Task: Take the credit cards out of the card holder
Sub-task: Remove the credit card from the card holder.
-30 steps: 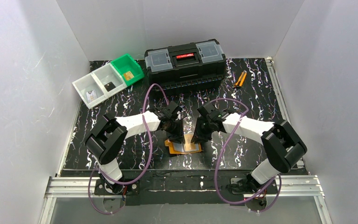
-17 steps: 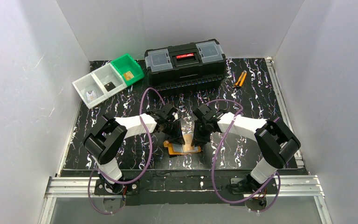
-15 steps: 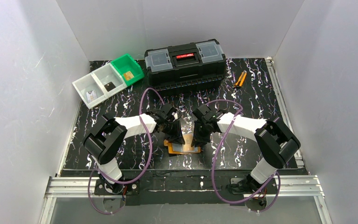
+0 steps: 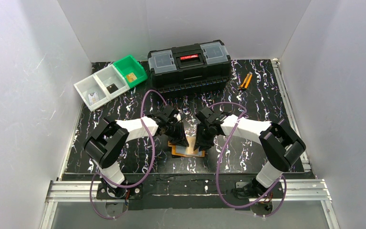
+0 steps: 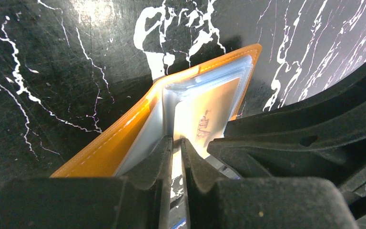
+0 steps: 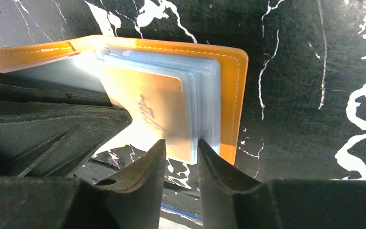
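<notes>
Site: black marbled table [image 4: 267, 109], walled on three sides. Both arms reach in toward the middle of its near edge.
Holder: the orange holder [image 4: 188, 151] lies open on the table, just in from the near edge and midway between the left and right edges. Its clear pocket leaves lie stacked nearly flat.
Gold card: one gold card [image 6: 152, 109] sits in the top leaf of the flat stack, fully inside its sleeve, with no edge drawn out.
Other cards: not made out. The leaves beneath look bluish and their contents cannot be told.
Left gripper: the left gripper [image 5: 176, 145] is down at the spine, fingers pressed nearly together with one thin pale leaf pinched edge-on between them. Whether that leaf carries a card cannot be told.
Right gripper: the right gripper [image 6: 180, 151] is at the near edge of the gold card's pocket, fingers parted by a narrow gap. Nothing is seen clamped between them.
Clearance: the two grippers stand just beside each other over the holder.
Far side: a shut toolbox [image 4: 189, 64] is at the far edge and pliers [image 4: 245, 81] lie toward the far right corner. White bins [image 4: 100, 89] and a green bin [image 4: 130, 70] sit at the far left corner, holding items too small to identify. All are well apart from the work.
Done: holder opened, leaves parted, one leaf held.
Outstanding: judged early. No card is seen drawn from a pocket, so every extraction is yet to do, the gold card likely first.
Risk: the sleeves are slick and thin, so a pinch may take plastic rather than card, or lift the whole holder.
</notes>
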